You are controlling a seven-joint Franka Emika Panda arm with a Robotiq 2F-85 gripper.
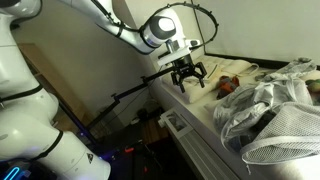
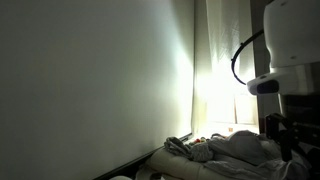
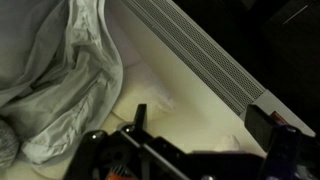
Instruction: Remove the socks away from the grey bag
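At three o'clock of the black two-finger gripper (image 1: 188,80), small reddish-brown cloth socks (image 1: 229,86) lie bunched just beside the crumpled grey mesh bag (image 1: 270,105). The white robot arm (image 1: 120,28) reaches down from ten o'clock, jaws spread apart and empty.

The grey mesh bag (image 1: 275,110) runs off the right edge of an exterior view. A small reddish-brown item (image 1: 230,86) left of it is too small to identify. In the wrist view the dark fingers (image 3: 140,116) are cut off at the bottom.
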